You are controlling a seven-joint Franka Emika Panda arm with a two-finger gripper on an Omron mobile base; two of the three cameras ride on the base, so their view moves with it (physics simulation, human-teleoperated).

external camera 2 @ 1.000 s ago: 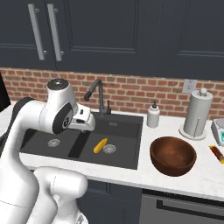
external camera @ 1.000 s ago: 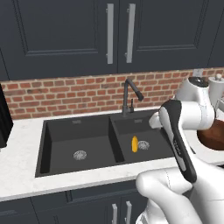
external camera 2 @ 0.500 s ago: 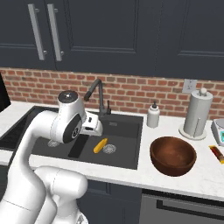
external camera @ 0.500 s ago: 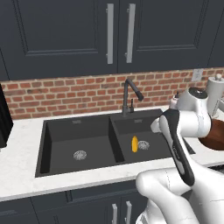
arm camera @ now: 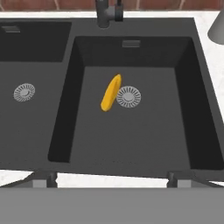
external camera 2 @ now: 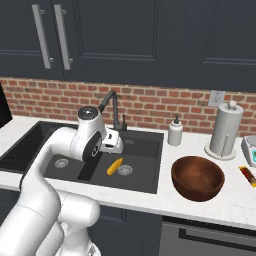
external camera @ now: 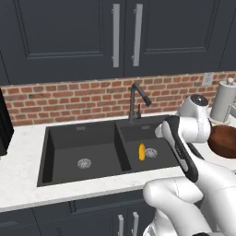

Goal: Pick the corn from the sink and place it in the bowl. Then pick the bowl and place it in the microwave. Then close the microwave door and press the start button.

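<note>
Near the centre of the hand view, the small yellow-orange corn cob [arm camera: 111,92] lies slanted on the floor of the right basin of the matte black double-basin sink [arm camera: 197,109], just beside the round silver drain [arm camera: 128,96] — touching it or not, I cannot tell. At the lower edge of that frame the tool [arm camera: 111,179] stands wide with nothing between its tips, above the basin's front rim. Right of centre in the right base view, the round reddish-brown wooden bowl [external camera 2: 197,178] sits upright on the white worktop [external camera 2: 235,200] — apart from the sink.
</note>
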